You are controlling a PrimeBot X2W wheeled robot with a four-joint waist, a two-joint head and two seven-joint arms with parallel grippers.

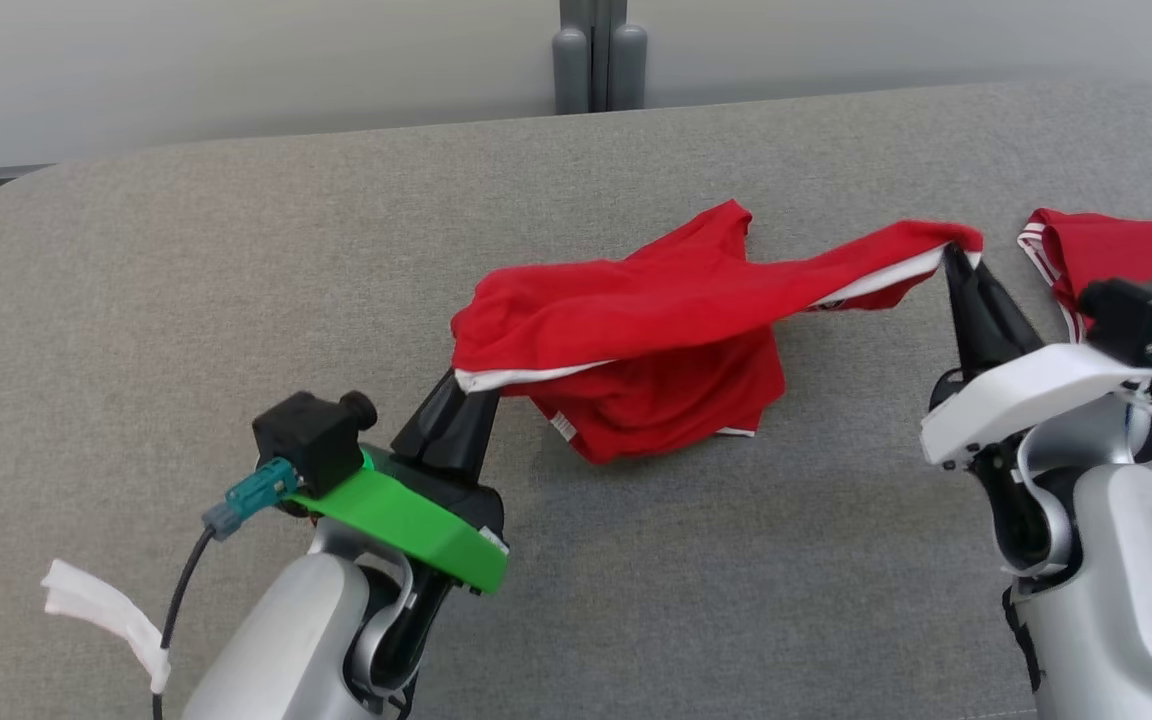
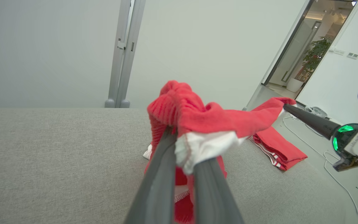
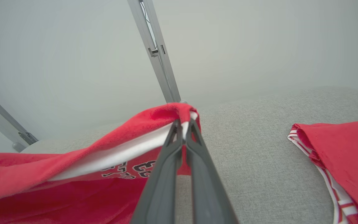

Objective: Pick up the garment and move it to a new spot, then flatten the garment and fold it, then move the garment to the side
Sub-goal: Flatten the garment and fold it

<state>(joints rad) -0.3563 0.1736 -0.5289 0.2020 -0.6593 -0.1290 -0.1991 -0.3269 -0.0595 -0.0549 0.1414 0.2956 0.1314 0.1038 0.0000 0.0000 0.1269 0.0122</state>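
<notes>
The left tool (image 1: 468,386) and right tool (image 1: 955,250) each clamp the red garment (image 1: 636,320), stretched between them over the tabletop (image 1: 236,300).

Grey fabric-covered surface (image 1: 186,300), with a rounded corner far beyond the left gripper's fingers (image 1: 441,425), extended beneath and past both pairs of fingers. Between these and the right gripper's fingers (image 1: 976,315), the lower folds of a red garment (image 1: 656,390) rested on the cloth. A white-trimmed edge showed on the side nearer the left pair, and the garment's upper edge was raised off the surface. On the outer side of the right pair, near them but not touching, a second red garment (image 1: 1106,250) with red-and-white striped trim lay folded on the surface, apart from the first.
</notes>
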